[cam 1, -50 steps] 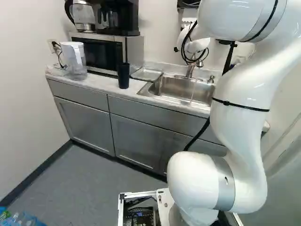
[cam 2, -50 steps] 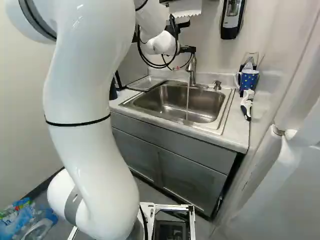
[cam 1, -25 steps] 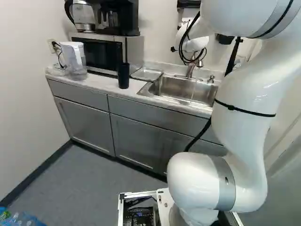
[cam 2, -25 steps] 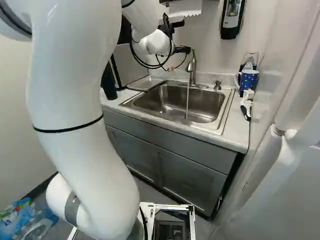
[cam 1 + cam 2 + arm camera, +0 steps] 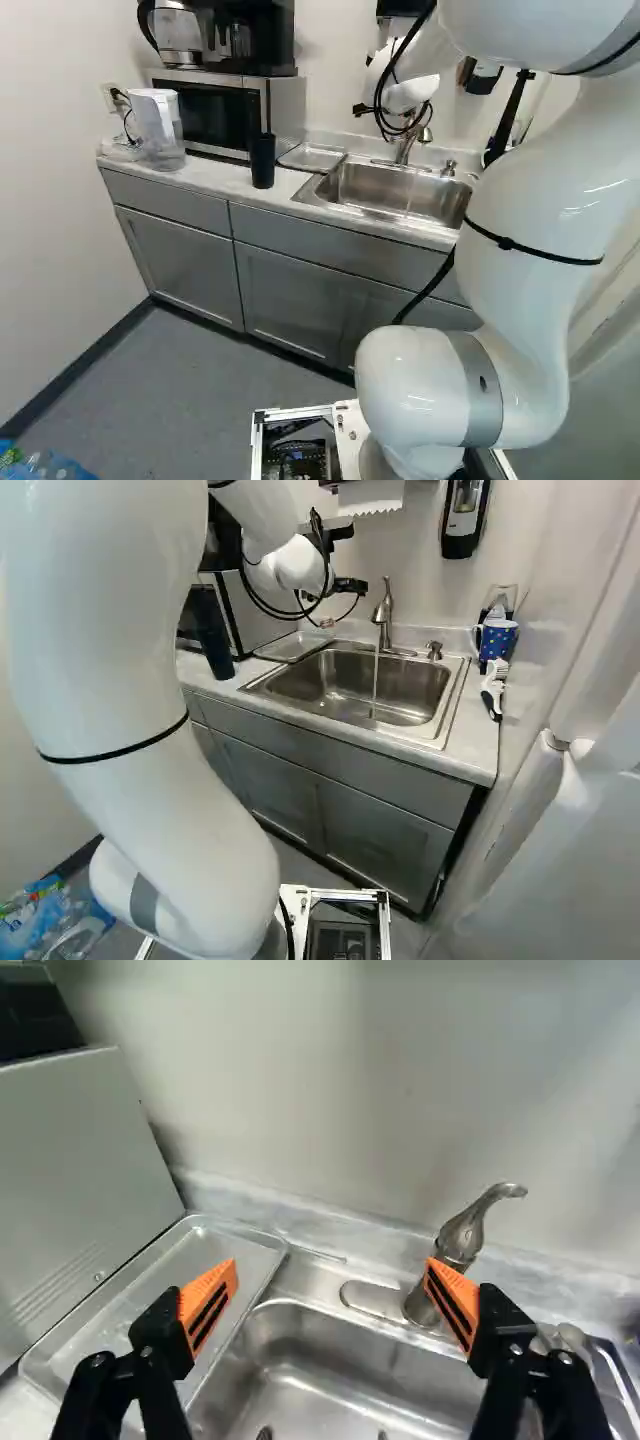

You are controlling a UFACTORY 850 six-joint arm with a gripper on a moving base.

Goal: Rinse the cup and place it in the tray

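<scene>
Black all over, the cup [image 5: 263, 160] is tall and slim, a little wider at the mouth than at the foot, and stands upright on the pale counter [image 5: 218, 176], in front of the microwave [image 5: 210, 115] and near the shallow metal tray [image 5: 150, 1285]. The tray lies beside the steel sink [image 5: 350, 685], where a thin stream of water [image 5: 375, 685] falls from the faucet [image 5: 384, 620]. Above the sink's back edge is the gripper [image 5: 350, 585]; the wrist view shows its orange pads [image 5: 208, 1305] spread wide, with nothing held between them.
</scene>
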